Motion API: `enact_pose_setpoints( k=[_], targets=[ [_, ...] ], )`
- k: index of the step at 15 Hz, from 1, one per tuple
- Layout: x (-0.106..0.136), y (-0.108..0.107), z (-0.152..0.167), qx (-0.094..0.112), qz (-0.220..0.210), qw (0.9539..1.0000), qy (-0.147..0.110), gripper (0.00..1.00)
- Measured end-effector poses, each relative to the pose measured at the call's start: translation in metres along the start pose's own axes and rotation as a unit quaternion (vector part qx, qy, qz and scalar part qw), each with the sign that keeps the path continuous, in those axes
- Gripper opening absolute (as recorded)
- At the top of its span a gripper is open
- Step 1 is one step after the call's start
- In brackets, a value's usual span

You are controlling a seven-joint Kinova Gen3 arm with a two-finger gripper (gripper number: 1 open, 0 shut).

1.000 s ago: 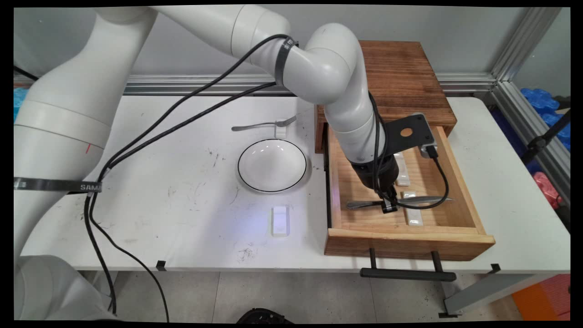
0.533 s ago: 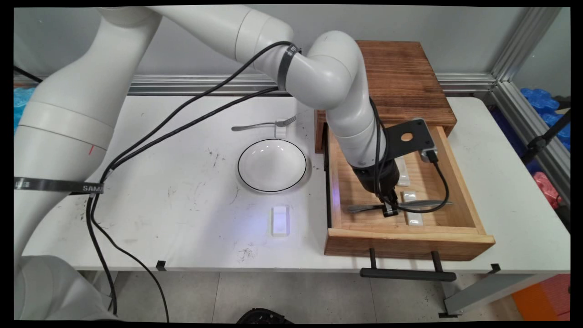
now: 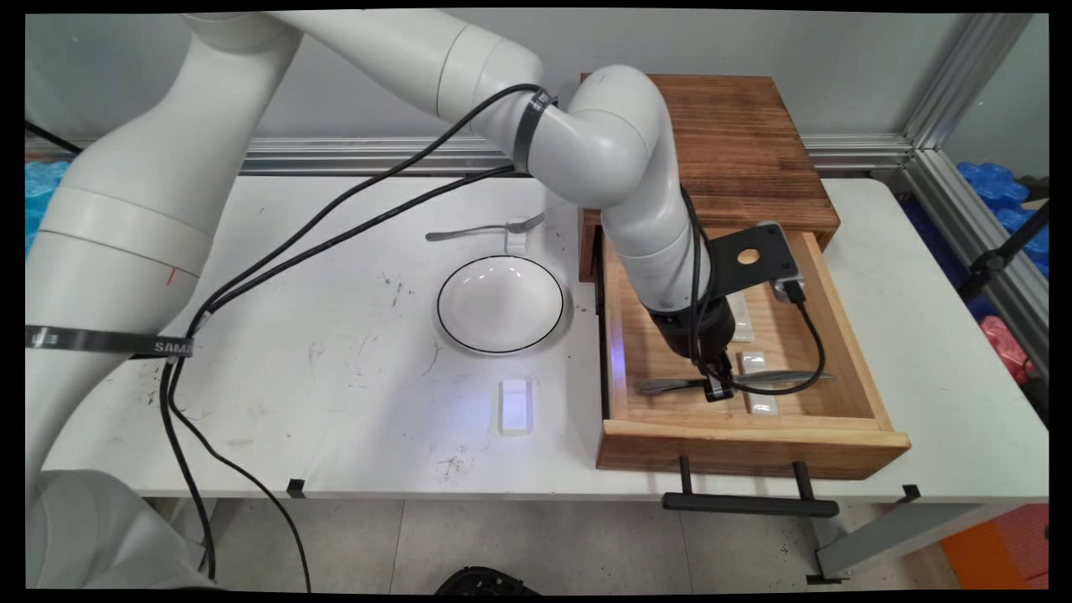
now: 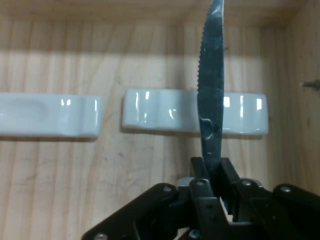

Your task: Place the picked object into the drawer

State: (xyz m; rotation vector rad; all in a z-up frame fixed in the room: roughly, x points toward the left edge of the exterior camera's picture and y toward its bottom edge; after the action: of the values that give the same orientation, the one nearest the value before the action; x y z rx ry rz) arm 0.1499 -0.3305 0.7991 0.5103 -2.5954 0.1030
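Two white ceramic cutlery rests sit out on the white desk (image 3: 335, 251), and going left to right we pass a slim steel fork (image 3: 481, 230) propped on the far white rest (image 3: 517, 237), then a round white bowl with a thin black rim (image 3: 501, 303), then a second white rest (image 3: 515, 406) lying bare near the front edge.

Further right, the open light-wood drawer (image 3: 754, 440) stands pulled out of its darker wooden box (image 3: 737, 142), black bar handle (image 3: 749, 503) hanging past the desk's front. Down inside it goes the black two-finger gripper (image 3: 714, 387), its fingers (image 4: 202, 190) pinched narrow on a serrated steel table knife (image 4: 210, 95), gripping where the blade meets the handle. The blade lies crosswise over one of the two white ceramic rests in the drawer (image 4: 155, 117).

That knife looks stiff, thin and fairly light, but polished metal will be slippery between hard pads, and with the hold off-centre I would expect it to tip or swivel. A flat-side grip near the balance point seems the safest. The ceramic beside it could chip.

Room is tight: drawer walls close on both sides, smooth bare wood underneath, cable looping near the blade.
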Motion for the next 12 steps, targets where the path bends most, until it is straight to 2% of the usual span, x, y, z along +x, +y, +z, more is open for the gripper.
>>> enact_pose_setpoints(
  k=[4, 5, 12],
  targets=[
    [-0.0011, -0.0006, 0.0028, -0.001, -0.001, 1.0, 0.001, 0.0],
    [-0.0011, -0.0007, 0.0032, -0.001, -0.001, 1.0, 0.002, 1.0],
    [-0.0008, -0.0018, 0.0027, 0.007, -0.004, 0.9999, 0.009, 1.0]
  ],
)
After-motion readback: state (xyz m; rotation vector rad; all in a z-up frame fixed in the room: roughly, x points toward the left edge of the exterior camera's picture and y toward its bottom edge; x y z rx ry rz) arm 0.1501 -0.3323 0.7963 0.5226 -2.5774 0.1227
